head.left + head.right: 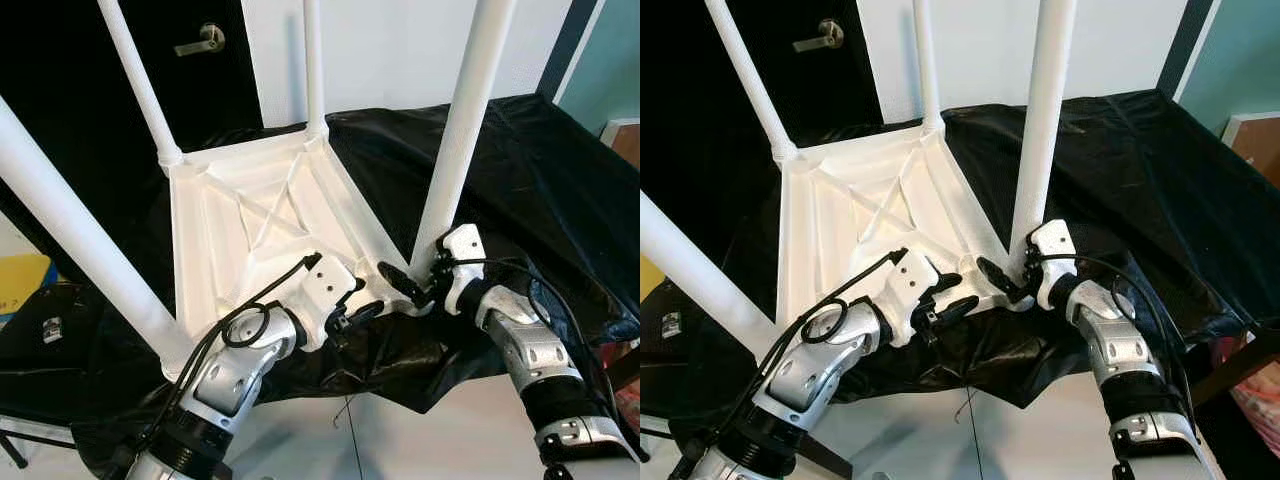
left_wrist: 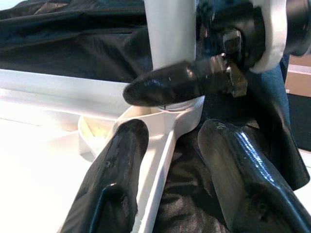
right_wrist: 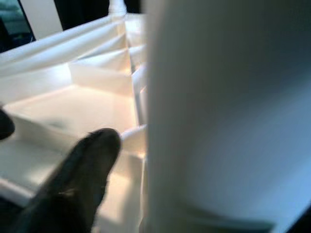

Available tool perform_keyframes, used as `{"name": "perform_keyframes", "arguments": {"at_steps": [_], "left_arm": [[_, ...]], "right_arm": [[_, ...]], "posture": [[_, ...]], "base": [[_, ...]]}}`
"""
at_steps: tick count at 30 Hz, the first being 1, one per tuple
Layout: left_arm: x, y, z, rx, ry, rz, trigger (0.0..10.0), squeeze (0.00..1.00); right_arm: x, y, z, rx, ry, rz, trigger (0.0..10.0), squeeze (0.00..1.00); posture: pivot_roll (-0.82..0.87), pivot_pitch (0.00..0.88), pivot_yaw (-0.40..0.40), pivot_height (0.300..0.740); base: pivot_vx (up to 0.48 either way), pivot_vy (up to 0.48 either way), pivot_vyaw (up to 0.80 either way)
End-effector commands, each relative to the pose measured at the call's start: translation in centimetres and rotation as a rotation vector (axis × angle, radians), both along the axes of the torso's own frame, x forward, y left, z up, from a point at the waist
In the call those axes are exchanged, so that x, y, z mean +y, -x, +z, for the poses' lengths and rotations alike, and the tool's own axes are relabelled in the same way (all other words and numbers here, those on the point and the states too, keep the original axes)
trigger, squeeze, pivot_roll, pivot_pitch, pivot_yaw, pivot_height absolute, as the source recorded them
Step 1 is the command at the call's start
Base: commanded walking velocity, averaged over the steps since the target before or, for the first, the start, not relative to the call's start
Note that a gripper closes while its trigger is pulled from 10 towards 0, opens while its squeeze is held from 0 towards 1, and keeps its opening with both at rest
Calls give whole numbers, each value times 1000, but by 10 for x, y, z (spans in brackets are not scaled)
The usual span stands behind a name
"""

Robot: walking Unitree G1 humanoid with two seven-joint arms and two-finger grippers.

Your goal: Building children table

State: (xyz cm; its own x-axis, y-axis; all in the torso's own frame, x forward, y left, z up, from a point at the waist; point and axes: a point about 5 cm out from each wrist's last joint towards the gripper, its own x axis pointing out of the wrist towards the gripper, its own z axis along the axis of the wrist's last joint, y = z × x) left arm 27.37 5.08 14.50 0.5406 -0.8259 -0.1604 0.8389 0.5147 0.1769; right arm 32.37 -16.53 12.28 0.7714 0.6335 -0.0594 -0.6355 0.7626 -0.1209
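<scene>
Kids table top point(image 1: 250, 225) lies upside down on black-covered desk point(image 1: 560, 170), 4 legs up. Right hand point(image 1: 415, 283) open at base of near-right leg point(image 1: 462, 130). Left hand point(image 1: 352, 314) fingers apart, straddling near rim. Brace top w/ left, twist leg square, don't cross-thread.

This looks like a room in a home or a small work room. There is a dark door with a shiny metal lever handle point(image 1: 203, 40), a plain white wall point(image 1: 400, 50) and a blue-green wall point(image 1: 610, 70) at the side. A bench covered with a crinkly black plastic sheet point(image 1: 540, 170) stands on a pale floor point(image 1: 400, 440), and something yellow point(image 1: 20, 280) sits low at the left.
</scene>
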Motion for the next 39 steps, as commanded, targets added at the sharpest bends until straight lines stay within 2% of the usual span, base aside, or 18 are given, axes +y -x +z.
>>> {"name": "perform_keyframes", "arguments": {"at_steps": [1, 12, 13, 20, 24, 25, 26, 29, 30, 34, 39], "left_arm": [[-1, 2, -3, 13, -13, -48, 10000, 0], [0, 0, -2, 6, -16, -41, 10000, 0], [1, 0, -3, 6, -18, -41, 10000, 0], [1, 1, -3, 6, -19, -41, 10000, 0], [1, 2, -4, 9, -19, -39, 10000, 0], [1, 3, -5, 12, -18, -38, 10000, 0], [1, 3, -5, 12, -18, -38, 10000, 0], [2, 6, -8, 19, -19, -34, 10000, 0], [2, 6, -8, 19, -19, -34, 10000, 0], [3, 8, -10, 26, -19, -29, 10000, 0], [3, 9, -10, 28, -19, -28, 10000, 0]], "right_arm": [[8, -2, -4, 12, 32, 57, 0, 0], [6, -2, -11, 32, 25, 59, 0, 0], [6, -2, -13, 37, 23, 49, 10000, 0], [5, -2, -16, 43, 0, 2, 10000, 0], [8, -1, -19, 34, 4, -81, 10000, 0], [9, -1, -22, 35, 14, -139, 10000, 0], [9, -1, -22, 35, 14, -139, 10000, 0], [14, 2, -32, 72, -26, -300, 10000, 0], [14, 2, -32, 72, -26, -300, 10000, 0], [22, 8, -39, 107, -74, -429, 10000, 0], [30, 11, -42, 123, -96, -497, 10000, 0]], "posture": [[-15, 0, 47, 740], [-12, 0, 46, 740], [-12, 0, 46, 740], [-9, 0, 37, 740], [-7, 0, 34, 740], [-5, 0, 31, 740], [-5, 0, 31, 740], [-3, 0, 26, 740], [-3, 0, 26, 740], [-1, 0, 20, 740], [2, 0, 17, 740]], "base": [[0, 0, 0], [0, 0, 0], [0, 0, 0], [0, 0, 0], [0, 0, 0], [0, 0, 0], [0, 0, 0], [0, 0, 0], [0, 0, 0], [0, 0, 0], [0, 0, 0]]}}
